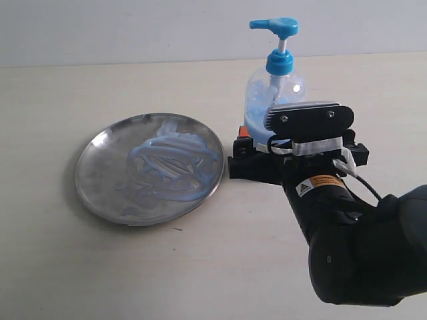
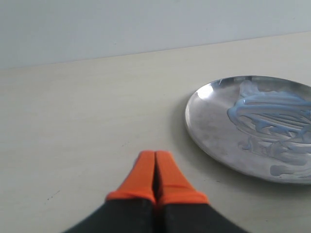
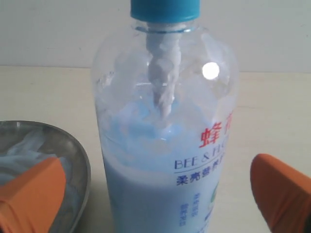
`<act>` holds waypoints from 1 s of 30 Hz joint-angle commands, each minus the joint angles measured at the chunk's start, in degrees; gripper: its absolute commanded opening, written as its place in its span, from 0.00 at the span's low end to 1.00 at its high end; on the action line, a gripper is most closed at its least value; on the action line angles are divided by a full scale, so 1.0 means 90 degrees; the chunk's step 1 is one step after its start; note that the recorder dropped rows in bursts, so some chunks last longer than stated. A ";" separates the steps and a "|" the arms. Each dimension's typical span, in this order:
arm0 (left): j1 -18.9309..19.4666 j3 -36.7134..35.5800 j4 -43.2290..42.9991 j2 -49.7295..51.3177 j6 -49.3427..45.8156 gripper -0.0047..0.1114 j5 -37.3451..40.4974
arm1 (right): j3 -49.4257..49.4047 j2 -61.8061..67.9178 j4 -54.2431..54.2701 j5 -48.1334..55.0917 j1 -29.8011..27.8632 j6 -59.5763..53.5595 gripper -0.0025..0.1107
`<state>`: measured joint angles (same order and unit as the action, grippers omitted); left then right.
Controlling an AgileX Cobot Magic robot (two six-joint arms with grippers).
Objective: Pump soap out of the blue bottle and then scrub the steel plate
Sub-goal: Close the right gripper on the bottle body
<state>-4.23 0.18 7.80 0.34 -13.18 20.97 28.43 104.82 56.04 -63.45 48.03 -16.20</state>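
The blue bottle (image 1: 262,99) stands upright on the table just right of the steel plate (image 1: 93,155), its blue pump head (image 1: 276,25) raised. Pale blue soap (image 1: 170,163) lies in streaky smears across the plate. My right gripper (image 3: 160,194) is open, and its orange fingers (image 3: 30,194) flank the bottle (image 3: 165,145) low on its body with a gap on each side. Beside the plate (image 2: 209,121), my left gripper (image 2: 155,154) is shut on nothing, low over bare table to the plate's left; it is out of the exterior view.
The right arm's black wrist and camera housing (image 1: 308,120) cover the bottle's lower half in the exterior view. A pale wall (image 1: 133,27) runs along the table's far edge behind the bottle.
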 commanded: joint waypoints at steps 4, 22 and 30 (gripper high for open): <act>0.0018 -0.0020 0.0007 -0.0038 -0.0008 0.04 -0.0038 | 0.0062 0.0048 -0.0293 -0.0038 -0.0277 -0.0028 0.95; 0.0018 -0.0020 0.0007 -0.0038 -0.0008 0.04 -0.0038 | 0.0070 0.0449 -0.0661 -0.0288 -0.0493 0.0271 0.95; 0.0018 -0.0020 0.0007 -0.0038 -0.0008 0.04 -0.0038 | 0.0070 0.0449 -0.1122 -0.0276 -0.0763 0.0312 0.95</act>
<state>-4.23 0.18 7.80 0.34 -13.18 20.97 28.85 108.81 47.40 -65.33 41.88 -13.74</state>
